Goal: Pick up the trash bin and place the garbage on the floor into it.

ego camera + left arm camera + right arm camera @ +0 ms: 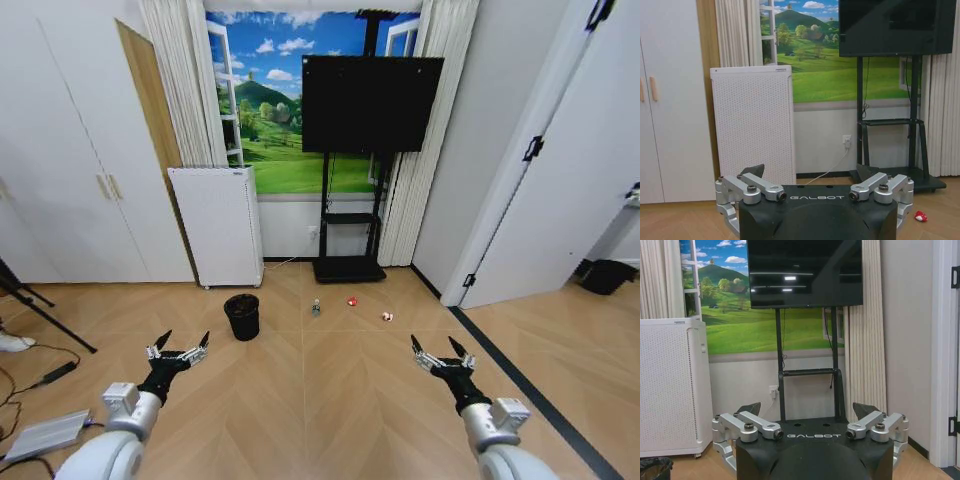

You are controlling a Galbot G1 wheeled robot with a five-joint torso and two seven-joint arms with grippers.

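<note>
The trash bin point(242, 316), small, black and round, stands on the wood floor in front of the white air purifier point(217, 226); its rim point(654, 468) also peeks into the right wrist view. To its right lies the garbage: a small green bottle point(316, 308), a red wad point(352, 301) and a red-and-white wad point(387, 316), one wad point(920, 216) also showing in the left wrist view. My left gripper point(178, 347) hangs open, nearer than the bin and to its left. My right gripper point(441, 351) is open too, nearer than the wads and to their right. Neither holds anything.
A black TV on a wheeled stand point(351, 268) is against the far wall behind the litter. White cupboards point(60, 180) line the left, a white door point(560, 170) the right, with a dark squarish bin point(605, 276) beyond it. Cables and a grey device point(45, 435) lie at lower left.
</note>
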